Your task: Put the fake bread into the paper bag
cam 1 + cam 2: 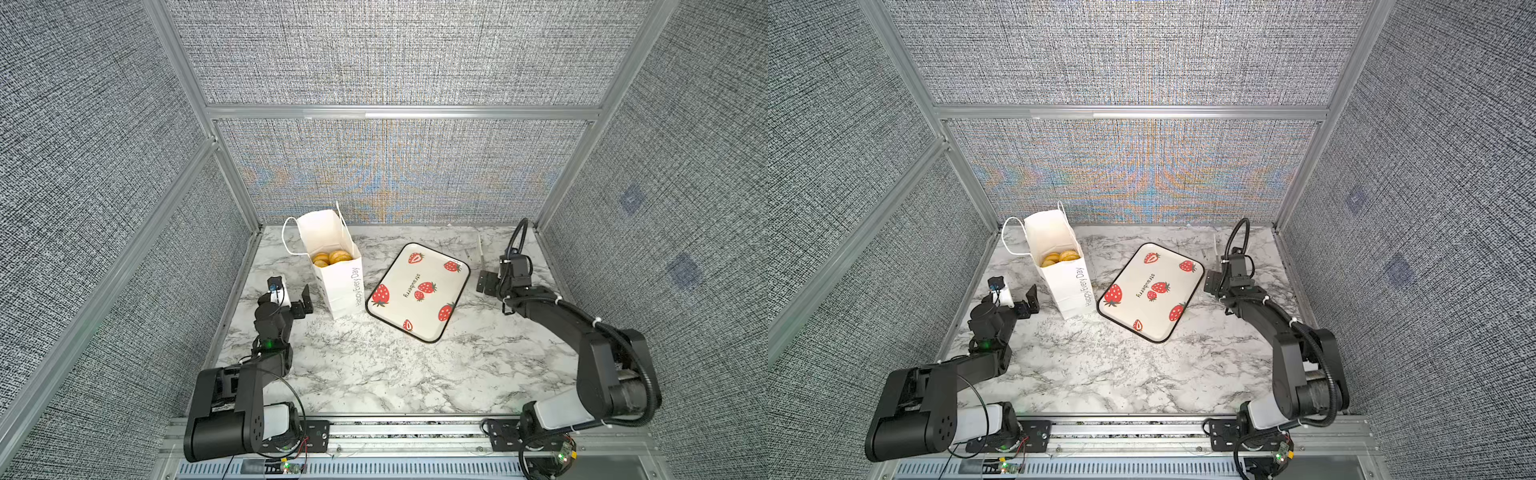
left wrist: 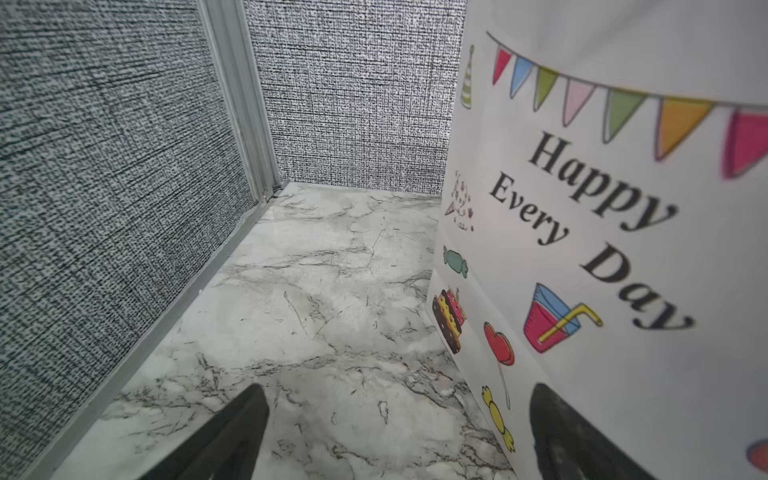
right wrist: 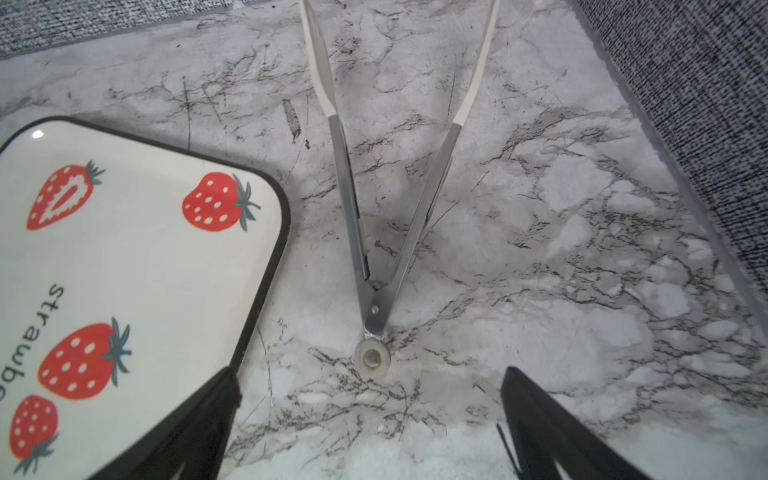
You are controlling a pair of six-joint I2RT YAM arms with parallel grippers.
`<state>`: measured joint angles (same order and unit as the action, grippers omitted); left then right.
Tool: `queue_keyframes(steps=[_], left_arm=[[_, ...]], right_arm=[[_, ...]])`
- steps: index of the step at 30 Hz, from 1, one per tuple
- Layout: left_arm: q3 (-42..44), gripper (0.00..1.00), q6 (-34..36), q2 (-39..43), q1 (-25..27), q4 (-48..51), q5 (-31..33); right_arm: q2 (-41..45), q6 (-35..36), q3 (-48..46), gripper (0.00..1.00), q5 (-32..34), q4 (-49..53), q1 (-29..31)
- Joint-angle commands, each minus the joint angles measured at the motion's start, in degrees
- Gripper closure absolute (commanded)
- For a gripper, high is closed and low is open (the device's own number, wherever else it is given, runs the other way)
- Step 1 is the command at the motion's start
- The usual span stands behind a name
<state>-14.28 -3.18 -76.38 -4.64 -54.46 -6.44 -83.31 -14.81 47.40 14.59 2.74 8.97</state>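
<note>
Between paper bag (image 1: 340, 286) and tongs (image 3: 350, 199), strawberry tray (image 1: 455, 286)

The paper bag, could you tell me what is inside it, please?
Golden fake bread lies inside the paper bag; about three rolls show. Anything beneath them is hidden.

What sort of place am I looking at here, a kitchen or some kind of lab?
Most likely a robot lab cell, not a kitchen: grey fabric wall panels in an aluminium frame box in a marble-pattern tabletop, and the black left arm and right arm sit on a rail at its front edge.
</note>
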Motion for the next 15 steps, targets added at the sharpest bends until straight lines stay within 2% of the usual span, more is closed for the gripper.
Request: queue_keyframes(steps=[1, 5, 12, 15], left_arm=[[0.3, 0.01, 2.2, -1.8, 0.0, -5.3, -3.1], [0.1, 0.01, 2.8, -3.1, 0.0, -6.6, -3.8], [2.3, 0.01, 3.6, -7.2, 0.0, -15.6, -3.8], [1.8, 0.01, 3.8, -7.6, 0.0, -15.0, -4.2]], right_arm=[[3.7, 3.8, -4.2, 0.02, 5.6, -9.5, 1.4], [6.8, 6.6, -9.3, 0.02, 7.9, -16.1, 2.2], [9.8, 9.3, -13.4, 0.02, 9.4, -18.2, 3.2], [12.2, 11.1, -16.5, 0.02, 9.9, -21.2, 3.2]])
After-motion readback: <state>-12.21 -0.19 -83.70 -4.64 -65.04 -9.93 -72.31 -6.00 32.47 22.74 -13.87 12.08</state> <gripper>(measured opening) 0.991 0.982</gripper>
